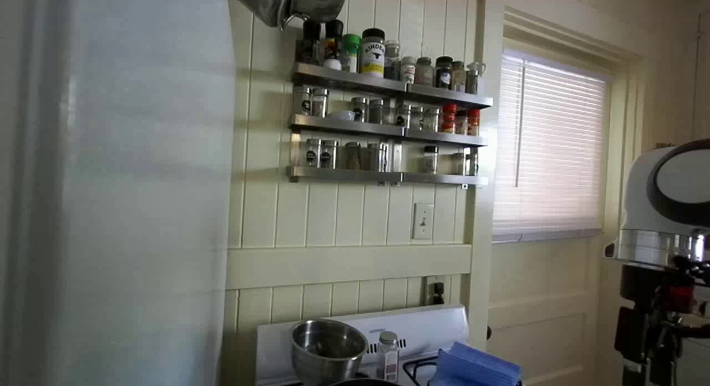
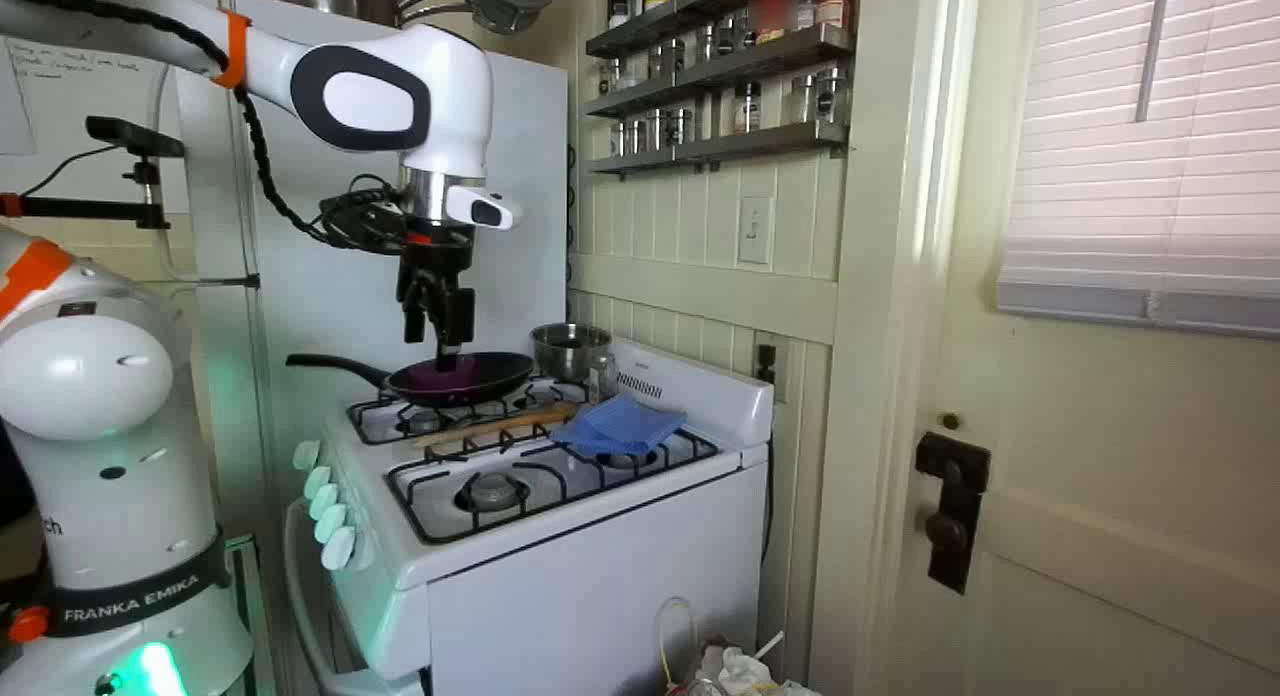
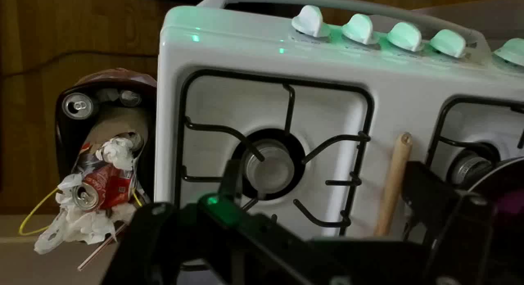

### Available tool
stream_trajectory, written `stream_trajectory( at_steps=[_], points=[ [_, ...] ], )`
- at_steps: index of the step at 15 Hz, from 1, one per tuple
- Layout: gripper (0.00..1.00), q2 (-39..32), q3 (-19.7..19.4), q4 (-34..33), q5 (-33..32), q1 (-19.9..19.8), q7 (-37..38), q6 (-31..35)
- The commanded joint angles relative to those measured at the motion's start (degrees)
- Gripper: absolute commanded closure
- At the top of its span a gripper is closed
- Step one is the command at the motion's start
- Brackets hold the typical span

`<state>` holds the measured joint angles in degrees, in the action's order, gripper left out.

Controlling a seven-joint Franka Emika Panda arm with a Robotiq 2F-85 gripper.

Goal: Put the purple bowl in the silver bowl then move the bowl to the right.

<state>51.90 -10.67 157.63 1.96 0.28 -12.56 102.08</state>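
The pincer [image 3: 323,168], spread and gripping nothing, appears to need a sideways shift: the small, round, seemingly plastic magenta-purple bowl [image 2: 428,378] lies lower, in the round black metal frying pan [image 2: 508,375], past the finger [image 3: 423,191] at right in the wrist view.

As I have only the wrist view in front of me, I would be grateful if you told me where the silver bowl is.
Observer: Both exterior views show the silver bowl at the rear of the stove, close to its white back panel.
Operator: Thank you. Just a sliver of the purple bowl shows at my right edge; may I ask what it is in?
Observer: An exterior view shows it in a black frying pan.
Operator: I see. Does anything stand next to the silver bowl?
Observer: Yes, an upright lidded jar stands beside it.
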Motion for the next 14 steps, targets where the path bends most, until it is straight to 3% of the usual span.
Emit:
stream_trajectory(
  at_steps=[1,14],
  points=[
    [0.00,-0.14,0.60,-0.09,0.46,-0.73,-0.48,-0.11],
    [0.00,-2.01,1.52,-1.67,1.43,0.48,0.07,1.72]
  ],
)
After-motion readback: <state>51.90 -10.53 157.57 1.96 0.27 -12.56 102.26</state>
